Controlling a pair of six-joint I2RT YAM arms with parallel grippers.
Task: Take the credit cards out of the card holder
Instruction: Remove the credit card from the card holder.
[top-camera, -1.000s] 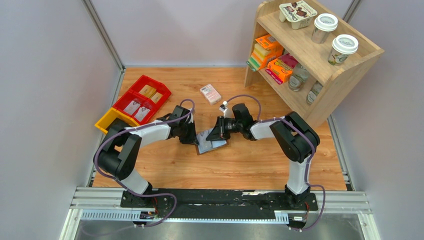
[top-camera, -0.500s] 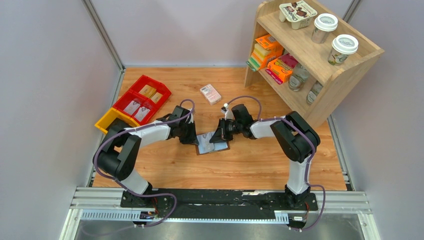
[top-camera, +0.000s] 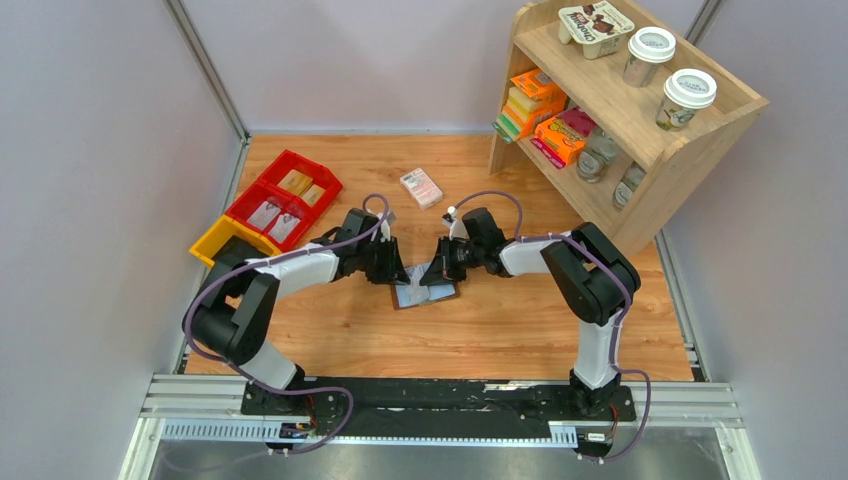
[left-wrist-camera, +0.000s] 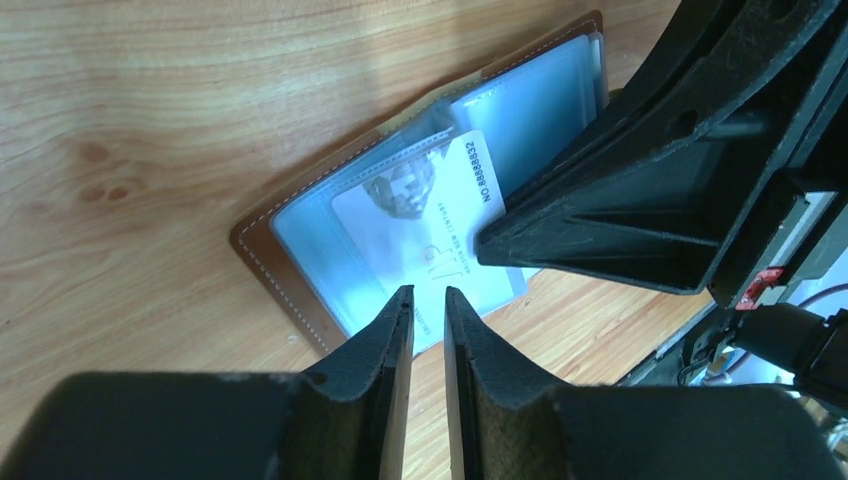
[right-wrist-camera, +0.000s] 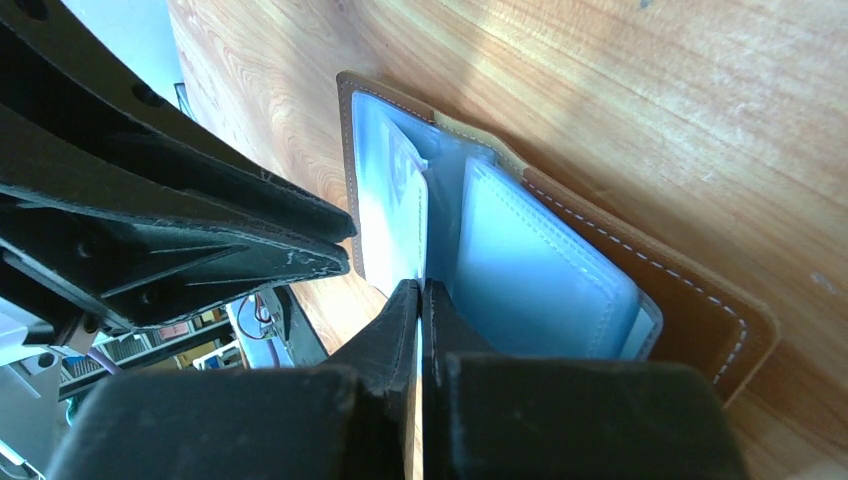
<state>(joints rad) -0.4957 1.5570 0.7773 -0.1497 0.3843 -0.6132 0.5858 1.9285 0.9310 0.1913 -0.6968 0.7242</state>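
- The open brown leather card holder (top-camera: 425, 294) lies on the wooden table (top-camera: 500, 330), between the left gripper (top-camera: 397, 277) and the right gripper (top-camera: 430, 279).
- A pale grey-white credit card (left-wrist-camera: 420, 235) sits in one of its pockets.
- A pink-and-white patterned box (top-camera: 421, 187) lies behind it.
- A red plastic bin (top-camera: 283, 200) stands at the far left, and a wooden shelf unit (top-camera: 640, 130) at the right rear.

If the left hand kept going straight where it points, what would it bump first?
Probably the card in the open wallet, which lies just ahead of the left hand. Depth is hard to judge, so the tips may sit a bit above it.
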